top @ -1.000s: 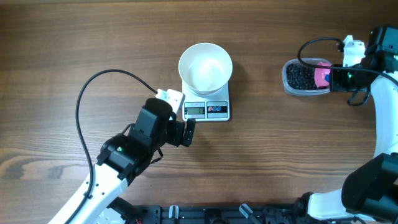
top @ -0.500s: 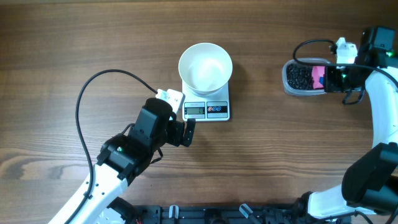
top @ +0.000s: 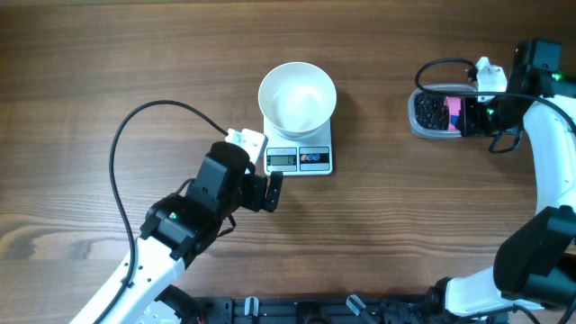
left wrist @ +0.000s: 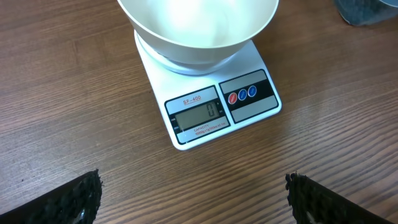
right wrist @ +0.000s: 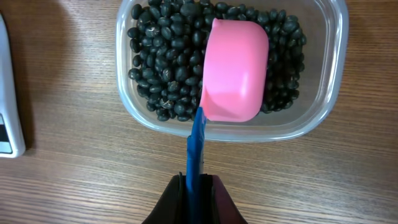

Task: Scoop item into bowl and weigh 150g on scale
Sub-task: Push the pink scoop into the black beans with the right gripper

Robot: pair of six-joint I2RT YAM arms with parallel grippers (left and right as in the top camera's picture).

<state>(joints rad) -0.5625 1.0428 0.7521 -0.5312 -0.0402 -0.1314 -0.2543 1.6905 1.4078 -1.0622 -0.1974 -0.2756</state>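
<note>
Wooden table (left wrist: 74, 93); scale (left wrist: 199, 113) labelled SF-400.

The scale (left wrist: 258, 61) carries a red label "SF-400" just above its grey display (left wrist: 200, 114), near the scale's front edge. The display reads "0". The fine print beneath it is too small to read.

The left arm (top: 171, 236) and right arm (top: 551, 153) share white tubular links and black joint housings. A black cable (top: 162, 103) loops from the left arm toward ten o'clock. The left pincer (left wrist: 196, 202) has black, knurled fingers (left wrist: 78, 199).
</note>
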